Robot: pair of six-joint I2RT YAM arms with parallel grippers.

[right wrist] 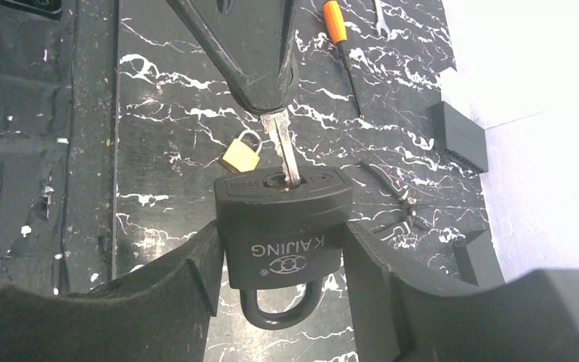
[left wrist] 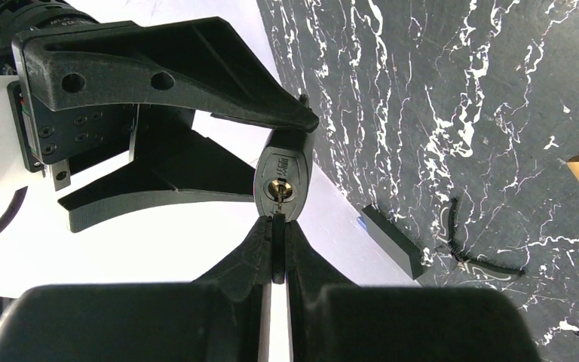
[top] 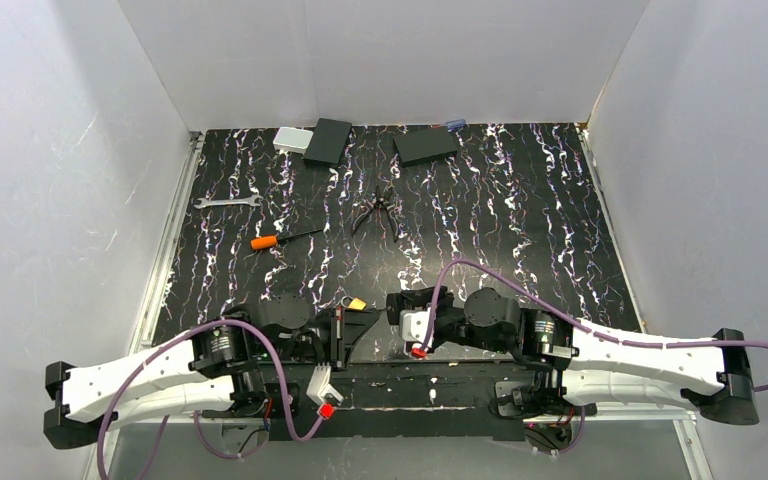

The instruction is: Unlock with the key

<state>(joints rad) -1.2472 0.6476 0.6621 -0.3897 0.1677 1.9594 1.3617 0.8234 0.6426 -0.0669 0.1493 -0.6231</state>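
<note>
A black padlock (right wrist: 283, 222) marked KAIJING sits between the fingers of my right gripper (right wrist: 283, 253), keyhole end away from the wrist and shackle closed. My left gripper (left wrist: 279, 253) is shut on a silver key (right wrist: 283, 147). The key's blade is in the padlock's keyhole (left wrist: 277, 188). In the top view the two grippers meet tip to tip at the near middle of the table, the left gripper (top: 358, 322) and the right gripper (top: 402, 312). The padlock is hard to make out there.
A small brass padlock (right wrist: 243, 153) lies on the mat just beyond the grippers. Farther back are an orange-handled screwdriver (top: 270, 240), a wrench (top: 228, 202), pliers (top: 375, 212), two black boxes (top: 328, 142) (top: 426, 146) and a white box (top: 291, 139).
</note>
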